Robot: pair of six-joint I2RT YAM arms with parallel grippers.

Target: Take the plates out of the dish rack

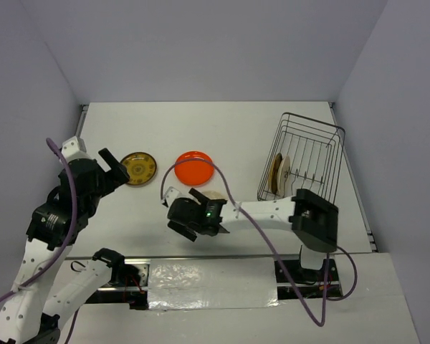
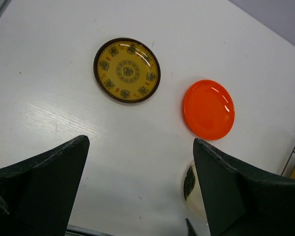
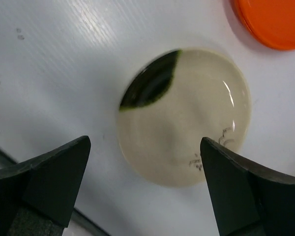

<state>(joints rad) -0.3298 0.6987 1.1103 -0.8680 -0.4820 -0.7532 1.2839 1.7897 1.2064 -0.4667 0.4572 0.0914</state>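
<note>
Close to the near edge of the counter [image 1: 222, 129], your right end effector [image 3: 143, 147] hangs w/ fingers spread wide, holding nothing. The cream plate [image 3: 187, 123] lies flat directly below it, dark patch up, framed betw. the two fingers; no contact that I can see. Flat on the counter is prob. where you want it: it reads as unloaded, so lift straight up before swinging.

Further in, toward the left edge, your left end effector [image 1: 116, 165] is also wide open and empty, just beside the brown plate [image 1: 138, 168], which lies flat w/ its yellow centre up. The orange plate [image 1: 195, 167] lies flat near mid-counter, apart from the brown one and just beyond the cream one. The three don't overlap, so each can be reached w/o disturbing the others.

By the right edge the dish rack [image 1: 304, 161] holds the last two plates, on edge betw. the divider rods at the rack's left side. One of them looks like the next pick.

Room: bare counter runs from the plates to the far edge, and betw. the orange plate and the rack. Mind the rack's flared wire side and the right arm's own cable.
</note>
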